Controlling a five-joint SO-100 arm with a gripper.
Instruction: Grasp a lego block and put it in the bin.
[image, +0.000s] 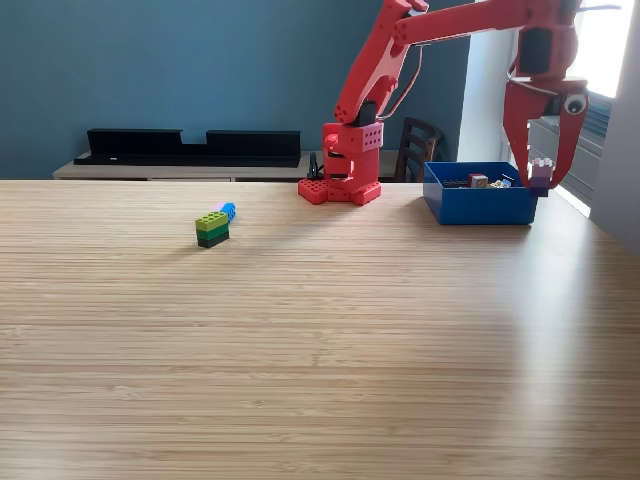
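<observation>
Red hand (545, 172) pinching lilac lego block (541, 172) above blue bin (478, 206) right edge.

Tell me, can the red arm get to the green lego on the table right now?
Probably not right away: the gripper is shut on a purple block over the blue bin. The green lego sits on open table, nothing blocking it.

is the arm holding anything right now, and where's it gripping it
Yes. The end effector holds a small pale purple lego block between its red fingertips, which grip the block's sides. It hangs above the right end of the blue bin in the exterior view.
</observation>
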